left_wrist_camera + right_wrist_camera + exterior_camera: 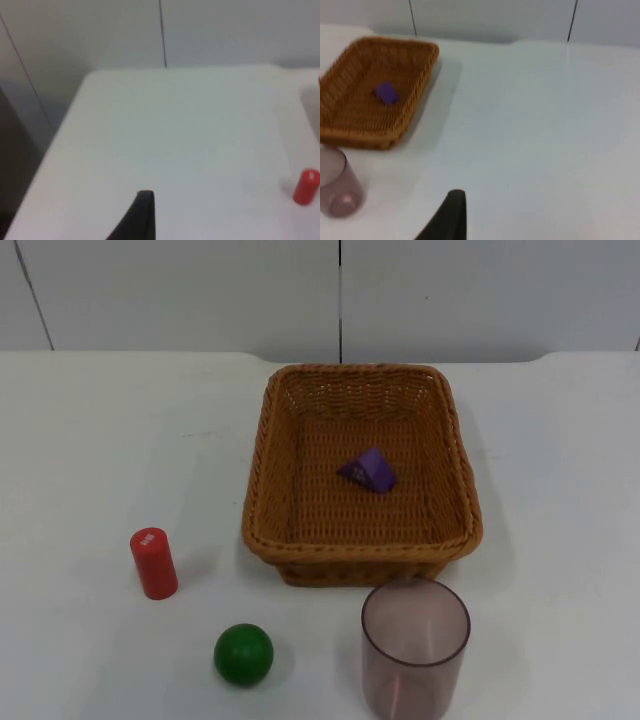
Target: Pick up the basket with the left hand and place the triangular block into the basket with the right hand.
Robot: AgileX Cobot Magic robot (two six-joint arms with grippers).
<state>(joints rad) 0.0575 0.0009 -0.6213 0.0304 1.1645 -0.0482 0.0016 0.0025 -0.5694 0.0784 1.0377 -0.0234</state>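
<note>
A brown wicker basket [262, 450] rests on the white table, near the middle. A purple triangular block [368, 471] lies inside it on the woven floor. My left gripper [142, 217] hangs over bare table well away from the basket, with the red cylinder [305, 186] off to one side. My right gripper [452, 215] hangs over bare table on the other side, apart from the basket [370, 137], in which the purple block [385, 93] lies. Neither gripper touches or holds anything.
A red cylinder [153, 563] stands upright left of the basket's front corner. A green ball [243, 653] lies nearer the front edge. A translucent pinkish cup [414, 648] stands just before the basket's front wall; the cup [335, 182] is empty.
</note>
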